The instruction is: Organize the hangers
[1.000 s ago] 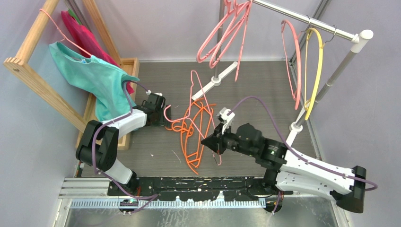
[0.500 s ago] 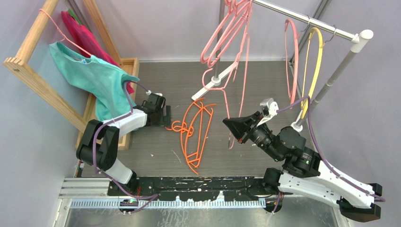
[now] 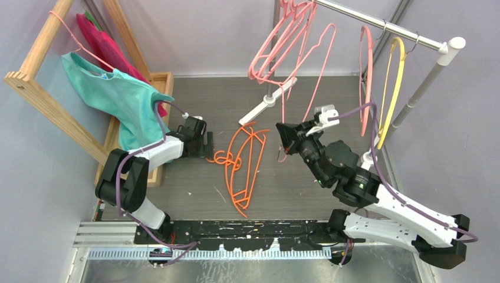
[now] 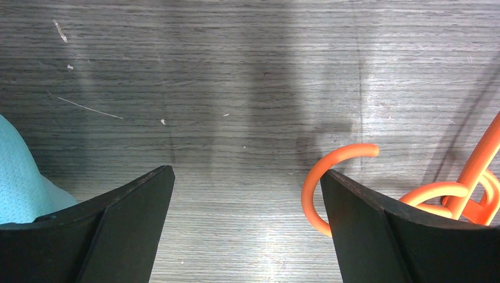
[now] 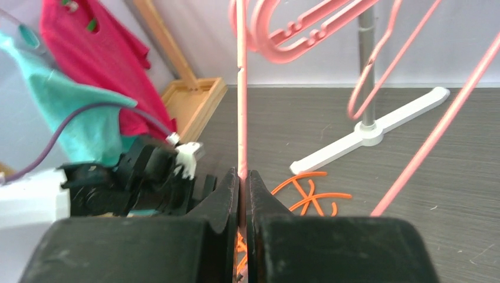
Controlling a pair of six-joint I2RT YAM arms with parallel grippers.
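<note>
Fingers (image 5: pixel 221 206) of your right gripper (image 5: pixel 243 177) clamp a thin pink wire hanger (image 5: pixel 241 118), its long axis pointing straight up; your left gripper (image 4: pixel 246 171) gapes beside thin orange hangers (image 4: pixel 471 177).

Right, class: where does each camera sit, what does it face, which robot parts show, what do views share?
Top external: above, behind, looking down on grey wood-grain table; left arm and right arm.
Left wrist: on its arm, facing tabletop; open jaws.
Right wrist: on its arm, looking across table; jaws shut on thin pink triangular hanger.
Shared: thin orange hangers, all three.
</note>
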